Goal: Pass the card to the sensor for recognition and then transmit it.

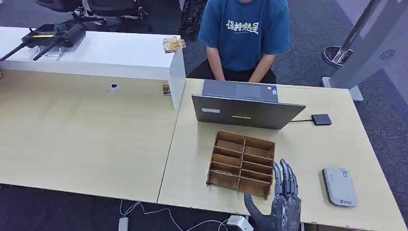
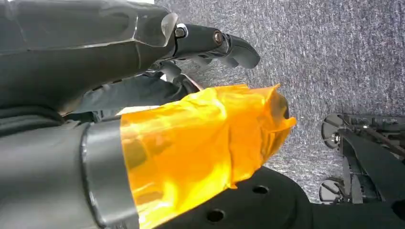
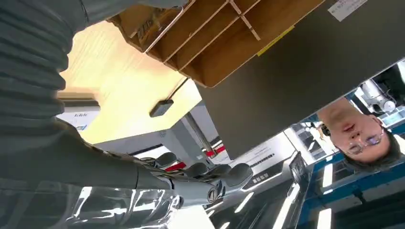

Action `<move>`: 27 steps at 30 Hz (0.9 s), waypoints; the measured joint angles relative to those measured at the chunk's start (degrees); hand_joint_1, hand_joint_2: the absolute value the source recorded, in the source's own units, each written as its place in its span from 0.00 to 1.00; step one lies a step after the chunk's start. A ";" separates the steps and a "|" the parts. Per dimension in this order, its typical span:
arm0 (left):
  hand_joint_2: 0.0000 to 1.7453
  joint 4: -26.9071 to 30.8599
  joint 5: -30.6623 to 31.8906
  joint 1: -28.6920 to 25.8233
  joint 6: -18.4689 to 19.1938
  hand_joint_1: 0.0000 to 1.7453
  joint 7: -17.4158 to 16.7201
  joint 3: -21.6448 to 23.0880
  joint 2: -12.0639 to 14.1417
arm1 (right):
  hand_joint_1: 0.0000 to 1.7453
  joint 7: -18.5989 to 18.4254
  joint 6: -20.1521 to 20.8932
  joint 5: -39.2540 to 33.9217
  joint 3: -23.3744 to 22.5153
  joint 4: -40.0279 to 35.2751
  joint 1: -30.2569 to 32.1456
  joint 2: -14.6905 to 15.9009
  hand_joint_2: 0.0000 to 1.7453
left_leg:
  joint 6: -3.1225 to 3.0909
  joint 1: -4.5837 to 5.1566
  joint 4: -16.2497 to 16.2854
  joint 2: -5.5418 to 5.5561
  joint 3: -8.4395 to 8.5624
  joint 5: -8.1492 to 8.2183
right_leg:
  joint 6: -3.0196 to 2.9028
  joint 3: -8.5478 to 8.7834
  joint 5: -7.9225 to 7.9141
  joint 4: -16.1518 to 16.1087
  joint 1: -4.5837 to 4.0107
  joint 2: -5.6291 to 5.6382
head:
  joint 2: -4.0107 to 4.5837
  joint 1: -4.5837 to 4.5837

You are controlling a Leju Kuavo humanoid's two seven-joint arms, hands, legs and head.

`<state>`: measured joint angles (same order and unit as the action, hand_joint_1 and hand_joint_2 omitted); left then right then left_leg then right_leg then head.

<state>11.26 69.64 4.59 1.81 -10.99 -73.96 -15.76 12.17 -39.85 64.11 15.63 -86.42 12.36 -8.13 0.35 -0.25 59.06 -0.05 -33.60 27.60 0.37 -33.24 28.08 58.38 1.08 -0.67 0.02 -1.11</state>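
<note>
A: Status?

B: Early: approach step, nothing picked yet. Left hand (image 2: 181, 90) hanging over carpet, fingers loosely apart, empty. Right hand (image 1: 284, 199) raised at the tabletop's (image 1: 96, 134) near edge, just beside the tray's (image 1: 245, 138) near right corner, fingers straight up, thumb out, holding nothing.

A: Card location?

B: Two candidates. Colourful card (image 1: 173, 44) on the right end of the white counter (image 1: 120, 57), well apart from either hand. Printed card-like piece (image 3: 152, 27) standing in an end slot of the tray, seen from the right wrist; cannot confirm as a card. Likelier the pick, judging by hand position.

A: Next move?

B: Lower the right hand over that slot, pinch the top edge, lift straight up. Narrow slots and thin dividers, so little finger room; risk of dragging the whole tray.

A: Sensor?

B: Unclear. Black box (image 1: 321, 119) cabled to the laptop (image 1: 248, 111), or grey reader (image 1: 339, 186) flat on the tabletop right of the hand. Either reachable to the right.

A: Obstacles?

B: Laptop lid just behind the tray, blocking any forward reach. Person (image 1: 243, 38) seated behind it, presumably the handover target. Further left, black controller (image 1: 53, 36) on the counter and a small white puck (image 1: 113, 88) on the tabletop, both out of the way.
</note>
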 joint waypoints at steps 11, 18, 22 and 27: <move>0.00 0.00 0.70 0.03 0.02 0.00 -0.28 0.00 0.02 | 0.00 -3.28 -0.02 0.72 1.31 0.70 -1.34 1.99 1.00 | 0.00 0.00 0.00 0.00 0.00 0.00 | 0.00 0.01 -0.01 0.00 0.00 0.00 | 0.00 0.00; 0.00 0.00 1.05 0.05 0.02 0.00 -0.50 0.02 0.09 | 0.00 -6.82 -0.02 3.37 2.21 1.03 -2.12 4.37 1.00 | 0.00 0.01 0.01 0.00 0.00 0.00 | 0.00 0.00 -0.01 -0.01 0.00 0.00 | 0.00 -0.02; 0.00 0.00 1.81 0.19 0.42 0.00 -1.11 0.11 0.11 | 0.00 -13.80 -0.02 10.87 4.09 1.79 -3.28 6.41 1.00 | 0.00 0.00 0.01 0.00 0.00 0.00 | 0.00 0.00 0.00 0.00 0.00 0.00 | 0.00 0.00; 0.00 0.00 2.03 0.37 0.50 0.00 -1.44 0.13 0.22 | 0.00 -19.05 -0.02 17.07 5.77 2.58 -4.72 9.09 1.00 | 0.00 0.00 0.01 0.00 0.00 0.00 | 0.01 0.01 -0.01 0.00 0.00 0.00 | 0.00 0.00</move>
<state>11.26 71.67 4.96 2.32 -12.44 -73.83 -15.54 -6.88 -39.87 81.18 21.40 -83.84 7.64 0.96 0.34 -0.24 59.07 -0.05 -33.60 27.60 0.37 -33.23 28.07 58.37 1.08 -0.67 0.02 -1.11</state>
